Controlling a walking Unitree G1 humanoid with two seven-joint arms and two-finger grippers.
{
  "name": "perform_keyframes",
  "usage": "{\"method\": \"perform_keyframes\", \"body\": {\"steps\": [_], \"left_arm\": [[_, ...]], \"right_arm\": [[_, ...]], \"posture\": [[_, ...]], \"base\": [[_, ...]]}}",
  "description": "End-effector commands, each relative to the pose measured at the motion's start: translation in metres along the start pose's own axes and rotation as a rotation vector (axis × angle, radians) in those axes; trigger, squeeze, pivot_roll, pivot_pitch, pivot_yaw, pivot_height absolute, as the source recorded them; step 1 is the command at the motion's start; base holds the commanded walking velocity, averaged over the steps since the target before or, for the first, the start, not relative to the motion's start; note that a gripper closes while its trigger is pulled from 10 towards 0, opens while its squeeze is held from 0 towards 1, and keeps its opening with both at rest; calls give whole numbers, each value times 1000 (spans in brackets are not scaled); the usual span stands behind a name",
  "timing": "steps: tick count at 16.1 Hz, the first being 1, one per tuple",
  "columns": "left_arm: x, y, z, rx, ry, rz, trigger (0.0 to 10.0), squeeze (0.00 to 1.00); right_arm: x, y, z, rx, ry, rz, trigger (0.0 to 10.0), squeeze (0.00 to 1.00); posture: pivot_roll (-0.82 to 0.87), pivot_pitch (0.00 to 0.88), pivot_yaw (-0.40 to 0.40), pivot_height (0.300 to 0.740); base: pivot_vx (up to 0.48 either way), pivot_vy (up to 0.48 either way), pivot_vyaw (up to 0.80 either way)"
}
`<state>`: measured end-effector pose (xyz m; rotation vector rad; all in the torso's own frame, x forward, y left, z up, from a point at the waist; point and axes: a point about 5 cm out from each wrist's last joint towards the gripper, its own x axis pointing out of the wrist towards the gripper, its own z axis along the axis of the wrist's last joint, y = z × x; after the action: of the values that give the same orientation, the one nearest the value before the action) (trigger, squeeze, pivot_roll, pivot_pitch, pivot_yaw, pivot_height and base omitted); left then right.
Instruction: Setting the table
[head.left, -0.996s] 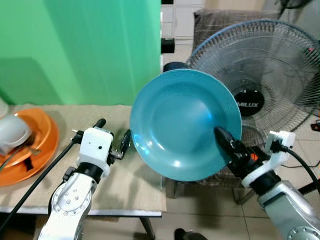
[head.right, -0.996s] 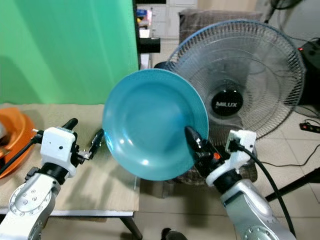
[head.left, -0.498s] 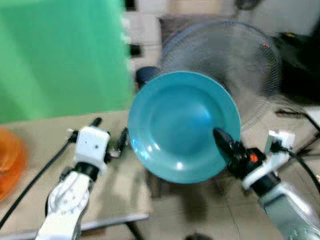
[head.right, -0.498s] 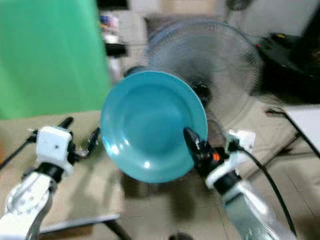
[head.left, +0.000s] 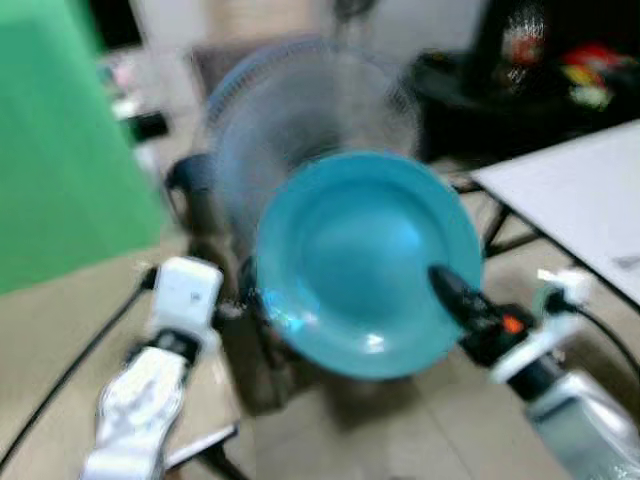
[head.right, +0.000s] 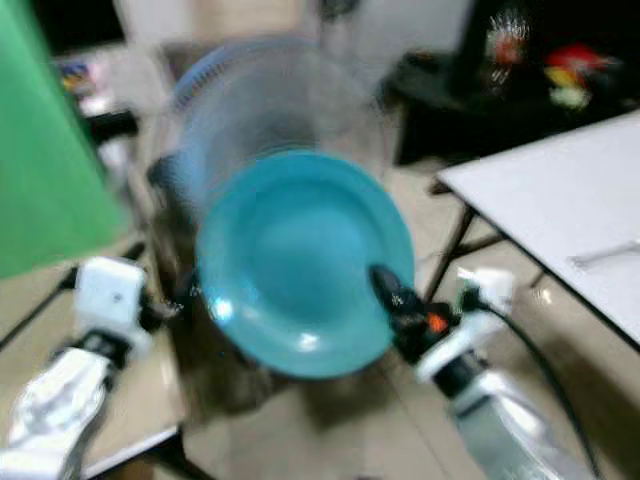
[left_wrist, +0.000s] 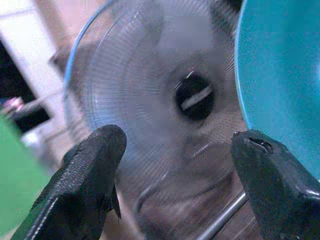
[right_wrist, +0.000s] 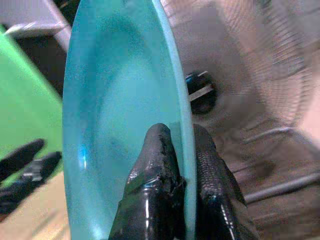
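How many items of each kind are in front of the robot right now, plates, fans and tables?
Teal plate: 1, clamped in the right end effector
Standing fan: 1
White table: 1
Beige-topped table: 1
Total: 4

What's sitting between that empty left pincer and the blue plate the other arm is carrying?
Nothing. In the left wrist view the open left pincer has only air between it and the blue plate; the fan stands behind that gap.

Both eye views look down from the head, while both wrist views closely share the fan (left_wrist: 165, 105).
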<state>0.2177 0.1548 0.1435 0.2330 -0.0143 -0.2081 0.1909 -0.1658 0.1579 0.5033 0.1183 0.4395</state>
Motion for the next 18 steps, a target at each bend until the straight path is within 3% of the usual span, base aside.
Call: {"method": "perform_keyframes", "body": {"steps": [1,4,8,12,16,18], "left_arm": [[-1,7,1,23,-6,27,10000,0],[1,7,1,22,-5,19,10000,0],[4,17,-2,-14,8,113,10000,0],[10,25,-5,-28,27,148,10000,0],[13,22,-8,-29,40,129,10000,0],[17,21,-6,-28,32,107,10000,0]], "right_arm": [[5,4,4,5,-41,29,10000,0],[5,-2,5,0,-54,-23,10000,0],[11,-20,6,-40,-66,-178,10000,0],[17,-43,13,-71,-90,-398,10000,0],[29,-31,6,-127,-3,-340,10000,0],[32,-26,6,-167,3,-316,10000,0]], "posture": [[-18,0,48,740],[-18,0,50,740],[-6,0,48,740],[-11,0,49,740],[-13,0,42,740],[-12,0,30,740]], "base": [[0,0,-781],[0,0,-779],[0,0,-778],[0,0,-761],[0,0,-744],[0,0,0]]}}
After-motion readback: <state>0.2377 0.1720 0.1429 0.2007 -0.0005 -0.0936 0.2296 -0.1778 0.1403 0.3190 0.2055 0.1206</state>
